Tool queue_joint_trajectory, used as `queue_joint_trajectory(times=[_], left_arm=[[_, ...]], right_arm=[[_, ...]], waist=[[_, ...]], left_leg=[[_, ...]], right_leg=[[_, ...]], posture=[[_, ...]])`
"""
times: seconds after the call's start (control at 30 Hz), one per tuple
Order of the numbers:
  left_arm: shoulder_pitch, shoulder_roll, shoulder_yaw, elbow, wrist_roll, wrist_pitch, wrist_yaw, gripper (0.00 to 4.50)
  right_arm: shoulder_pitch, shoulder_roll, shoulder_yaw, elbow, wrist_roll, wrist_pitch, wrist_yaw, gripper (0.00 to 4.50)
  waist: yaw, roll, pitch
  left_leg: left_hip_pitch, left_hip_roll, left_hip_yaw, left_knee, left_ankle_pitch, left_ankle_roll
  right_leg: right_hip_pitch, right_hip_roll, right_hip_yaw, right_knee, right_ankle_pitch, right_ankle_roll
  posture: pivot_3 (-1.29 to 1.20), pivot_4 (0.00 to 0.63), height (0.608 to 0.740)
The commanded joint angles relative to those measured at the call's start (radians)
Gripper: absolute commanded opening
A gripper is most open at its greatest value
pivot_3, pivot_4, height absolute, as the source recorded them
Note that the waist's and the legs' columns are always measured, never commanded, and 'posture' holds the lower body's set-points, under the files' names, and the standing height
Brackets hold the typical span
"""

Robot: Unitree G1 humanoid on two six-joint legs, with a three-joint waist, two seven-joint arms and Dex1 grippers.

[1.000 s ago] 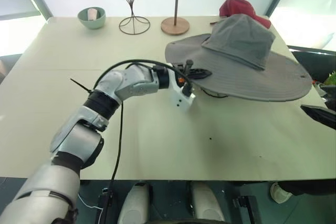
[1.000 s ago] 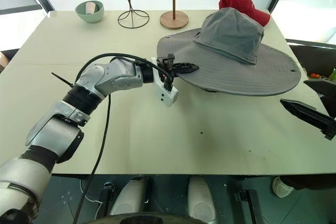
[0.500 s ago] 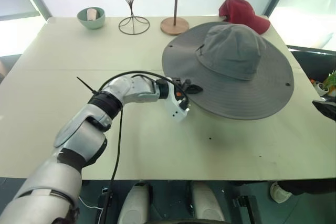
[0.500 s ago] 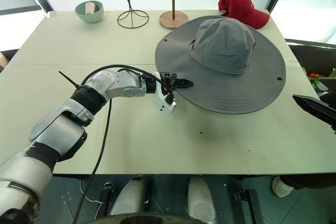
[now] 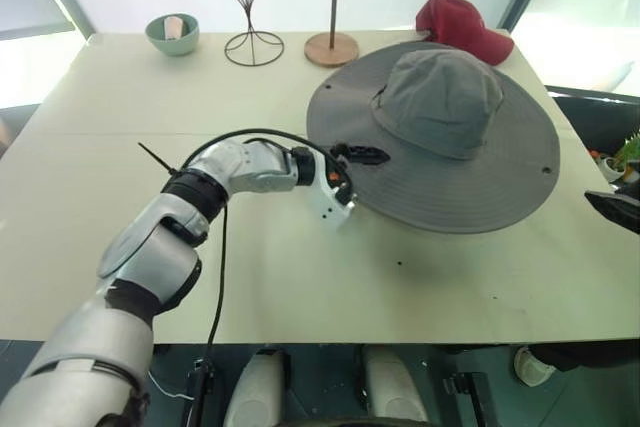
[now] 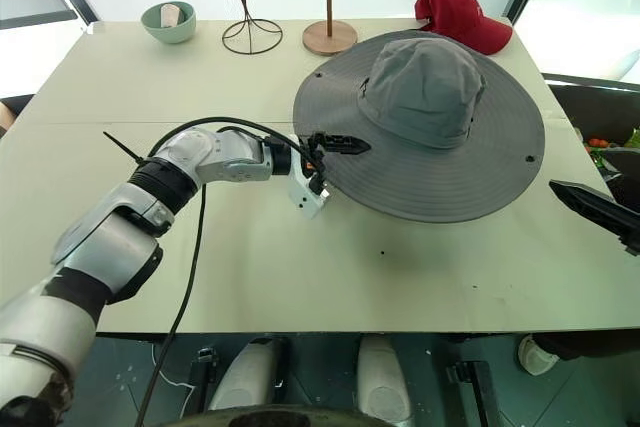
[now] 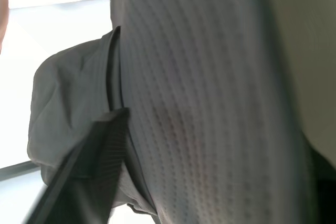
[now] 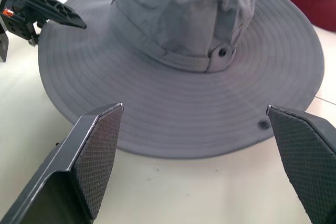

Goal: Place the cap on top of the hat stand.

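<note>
Two hands in play, neither gripping. Left hand sits at the near-left edge of the cap, fingers parted: upper finger lies over the brim, the other looks to be beneath it, brim between them but not clamped. Right hand hangs off the table's right side, spread wide, well apart from the cap and aimed at it.

Cap lies flat, crown up, brim spread all round, on the right half of the table. Hat stand not visible; judging by how evenly the hat sits, it is probably under the crown. Red baseball cap just behind the brim; tall wire stand, wooden pole and green bowl along the far edge.

Step in hand looks like the release after placing. Next move: slide the left hand straight out sideways, without snagging the brim and tipping the hat.
</note>
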Motion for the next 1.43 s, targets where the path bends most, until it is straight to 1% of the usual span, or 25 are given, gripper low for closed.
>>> queue_joint_trajectory(times=[0.03,0.13,0.4,0.53,0.67,0.7,0.73,0.8,0.87,0.9,0.97,1.0,1.03,1.07,1.13,1.27,1.33,1.43], left_arm=[[0.009,0.023,0.044,-0.051,-0.07,-0.012,-0.028,4.48],[0.03,0.064,0.076,-0.097,-0.105,-0.017,-0.041,4.48],[0.13,0.226,0.188,-0.295,-0.171,-0.02,-0.07,4.48],[0.217,0.348,0.245,-0.386,-0.26,-0.061,-0.134,4.48],[0.295,0.433,0.282,-0.408,-0.315,-0.07,-0.192,4.48],[0.321,0.468,0.294,-0.398,-0.351,-0.067,-0.221,4.48],[0.352,0.499,0.311,-0.386,-0.437,-0.039,-0.277,4.48],[0.406,0.537,0.345,-0.382,-0.647,0.059,-0.414,4.48],[0.448,0.549,0.411,-0.44,-0.935,0.304,-0.614,4.48],[0.461,0.551,0.438,-0.471,-1.025,0.4,-0.684,4.48],[0.466,0.601,0.538,-0.599,-1.393,0.857,-0.879,4.48],[0.455,0.627,0.591,-0.646,-1.552,1.052,-0.948,4.48],[0.429,0.651,0.645,-0.669,-1.68,1.223,-0.993,4.48],[0.403,0.669,0.681,-0.673,-1.746,1.334,-1.02,4.48],[0.36,0.685,0.732,-0.661,-1.772,1.407,-1.064,4.48],[0.324,0.726,0.771,-0.644,-1.782,1.519,-1.206,4.48],[0.292,0.722,0.774,-0.619,-1.769,1.557,-1.238,4.48],[0.24,0.691,0.769,-0.586,-1.724,1.566,-1.248,4.48]], right_arm=[[-0.037,-0.024,0.015,0.017,-0.004,-0.027,-0.004,4.5],[-0.071,-0.042,0.054,0.037,-0.014,-0.039,0.008,4.5],[-0.166,-0.091,0.166,0.13,-0.043,-0.089,0.04,4.5],[-0.241,-0.121,0.257,0.197,-0.066,-0.131,0.07,4.5],[-0.312,-0.15,0.322,0.264,-0.09,-0.167,0.098,4.5],[-0.338,-0.161,0.344,0.288,-0.097,-0.18,0.106,4.5],[-0.366,-0.172,0.365,0.314,-0.106,-0.193,0.117,4.5],[-0.405,-0.188,0.398,0.354,-0.121,-0.213,0.136,4.5],[-0.436,-0.2,0.429,0.389,-0.137,-0.233,0.153,4.5],[-0.448,-0.202,0.438,0.401,-0.144,-0.239,0.16,4.5],[-0.475,-0.212,0.462,0.424,-0.155,-0.247,0.176,4.5],[-0.486,-0.216,0.471,0.433,-0.158,-0.249,0.185,4.5],[-0.492,-0.224,0.479,0.443,-0.162,-0.25,0.199,4.5],[-0.496,-0.231,0.484,0.452,-0.165,-0.251,0.213,4.5],[-0.497,-0.246,0.492,0.474,-0.176,-0.263,0.244,4.5],[-0.519,-0.273,0.512,0.542,-0.202,-0.284,0.284,4.5],[-0.524,-0.288,0.519,0.574,-0.214,-0.292,0.31,4.5],[-0.515,-0.301,0.525,0.612,-0.243,-0.319,0.34,4.5]], waist=[[0.0,0.0,0.0],[-0.002,0.0,0.0],[-0.003,0.001,0.0],[-0.005,0.001,0.0],[-0.004,0.001,-0.001],[-0.005,0.002,-0.001],[-0.006,0.002,-0.001],[-0.009,0.003,-0.001],[-0.008,0.003,0.0],[-0.005,0.003,0.0],[-0.003,0.002,0.0],[-0.007,0.002,0.001],[-0.009,0.002,0.001],[-0.01,0.002,0.001],[-0.011,0.002,0.001],[-0.02,0.005,-0.001],[-0.024,0.005,0.0],[-0.027,0.005,0.0]], left_leg=[[0.0,0.0,0.0,0.0,0.0,0.0],[0.0,0.0,0.0,0.0,0.0,0.0],[0.0,0.0,0.0,-0.001,0.0,0.0],[0.0,0.0,0.0,0.0,0.0,0.0],[0.0,0.0,0.0,0.0,0.0,0.0],[0.0,0.0,0.0,0.0,0.0,0.0],[0.0,0.0,0.0,0.0,0.0,0.0],[0.0,0.0,0.0,0.0,0.0,0.0],[0.0,0.0,0.0,0.0,0.0,0.0],[0.0,0.001,0.0,0.0,0.0,0.0],[0.0,0.0,0.0,0.001,0.0,0.0],[-0.001,0.0,0.0,0.001,0.0,0.0],[-0.001,0.001,0.0,0.001,0.0,0.0],[-0.001,0.001,0.0,0.001,0.0,0.0],[0.0,0.001,0.0,0.001,0.0,0.0],[0.001,0.0,0.0,0.0,0.0,0.0],[0.001,0.0,0.0,0.0,0.0,0.0],[0.001,0.001,0.0,0.001,0.0,0.0]], right_leg=[[0.0,0.0,0.0,0.0,0.0,0.0],[0.0,0.0,0.0,0.0,0.0,0.0],[-0.001,0.0,0.0,0.001,0.0,0.0],[-0.001,0.0,0.0,0.001,0.0,0.0],[-0.001,0.0,0.0,0.001,0.0,0.0],[-0.001,0.0,0.0,0.001,0.0,0.0],[-0.001,0.0,0.0,0.001,0.0,0.0],[-0.001,0.0,0.0,0.002,0.0,0.0],[-0.002,0.0,0.0,0.002,0.0,0.0],[-0.002,0.0,0.0,0.003,0.0,-0.001],[-0.002,0.0,0.0,0.004,0.0,-0.001],[-0.002,0.0,0.0,0.004,0.0,-0.001],[-0.002,0.0,0.0,0.005,0.0,-0.001],[-0.003,0.0,0.0,0.005,0.0,-0.001],[-0.003,0.0,0.0,0.006,0.0,0.0],[-0.003,0.0,0.0,0.006,-0.001,0.0],[-0.003,0.0,0.0,0.006,-0.001,-0.001],[-0.003,0.0,0.0,0.007,-0.001,-0.001]], posture=[[0.0,0.15,0.74],[0.0,0.15,0.74],[0.0,0.15,0.74],[0.0,0.15,0.74],[0.0,0.15,0.74],[0.0,0.15,0.74],[0.0,0.15,0.74],[0.0,0.15,0.74],[0.0,0.15,0.74],[0.0,0.15,0.74],[0.0,0.15,0.74],[0.0,0.15,0.74],[0.0,0.15,0.74],[0.0,0.15,0.74],[0.0,0.15,0.74],[0.0,0.15,0.74],[0.0,0.15,0.74],[0.0,0.15,0.74]])
